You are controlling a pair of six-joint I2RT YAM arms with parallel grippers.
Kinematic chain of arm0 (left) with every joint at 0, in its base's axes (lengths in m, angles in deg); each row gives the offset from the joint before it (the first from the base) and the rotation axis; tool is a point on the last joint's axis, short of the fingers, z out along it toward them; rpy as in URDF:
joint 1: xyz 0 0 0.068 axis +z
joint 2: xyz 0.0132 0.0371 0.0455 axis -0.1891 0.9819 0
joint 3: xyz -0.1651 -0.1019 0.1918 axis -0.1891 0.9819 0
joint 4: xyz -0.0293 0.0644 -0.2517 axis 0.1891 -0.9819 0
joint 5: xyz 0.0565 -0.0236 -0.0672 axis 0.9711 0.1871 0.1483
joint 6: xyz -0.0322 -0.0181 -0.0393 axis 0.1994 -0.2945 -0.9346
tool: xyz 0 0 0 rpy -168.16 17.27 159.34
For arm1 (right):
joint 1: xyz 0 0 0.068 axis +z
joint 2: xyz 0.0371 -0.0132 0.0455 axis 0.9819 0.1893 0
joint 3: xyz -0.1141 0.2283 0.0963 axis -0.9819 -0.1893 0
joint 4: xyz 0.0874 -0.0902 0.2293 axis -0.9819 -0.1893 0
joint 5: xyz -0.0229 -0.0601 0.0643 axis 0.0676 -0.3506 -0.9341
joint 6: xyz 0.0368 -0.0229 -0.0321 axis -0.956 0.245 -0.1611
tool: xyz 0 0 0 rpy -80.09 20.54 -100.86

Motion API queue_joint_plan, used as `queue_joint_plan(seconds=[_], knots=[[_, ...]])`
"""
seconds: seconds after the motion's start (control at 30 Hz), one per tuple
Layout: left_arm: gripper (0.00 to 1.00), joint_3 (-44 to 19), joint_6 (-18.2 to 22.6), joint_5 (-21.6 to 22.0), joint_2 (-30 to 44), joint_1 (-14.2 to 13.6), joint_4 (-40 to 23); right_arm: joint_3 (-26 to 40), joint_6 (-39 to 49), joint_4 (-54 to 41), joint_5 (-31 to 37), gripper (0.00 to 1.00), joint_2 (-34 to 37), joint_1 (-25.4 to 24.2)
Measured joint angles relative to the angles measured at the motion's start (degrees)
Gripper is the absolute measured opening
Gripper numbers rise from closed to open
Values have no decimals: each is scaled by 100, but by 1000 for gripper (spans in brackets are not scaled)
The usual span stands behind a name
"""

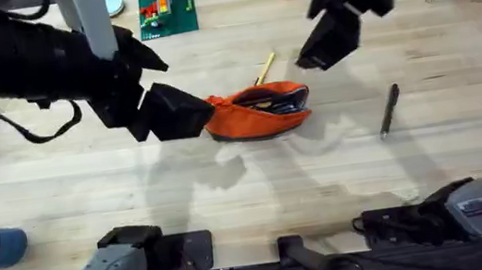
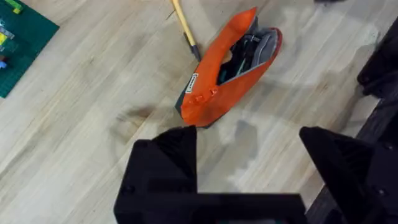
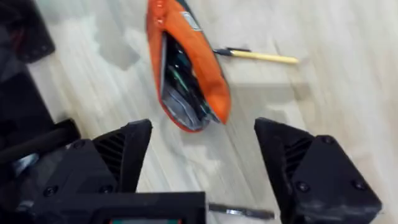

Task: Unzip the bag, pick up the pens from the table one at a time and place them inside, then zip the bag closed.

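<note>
The bag lies mid-table, unzipped, its mouth gaping on a dark lining. The yellow pen lies just behind it, dark tip at the bag's edge; the black pen lies apart to the bag's right. The left gripper hovers at the bag's left end, fingers spread wide, holding nothing. The right gripper hangs behind the bag, just past its right end, fingers also wide apart and empty.
</note>
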Motion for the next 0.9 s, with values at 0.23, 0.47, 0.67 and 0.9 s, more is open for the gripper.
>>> queue_joint_plan(seconds=[0.23, 0.47, 0.67, 0.9], knots=[[995, 0, 0, 0, 2, 0, 0, 1, -725, -30, 708, 995, -586, -91], [995, 0, 0, 0, 1, 0, 0, 35, -2007, -458, 1839, 996, -834, -88], [995, 0, 0, 0, 0, 0, 0, 35, -3664, -767, 2782, 995, -832, -88], [995, 0, -1, 2, 2, 0, -2, 35, -5574, -1317, 3283, 995, -832, -91]])
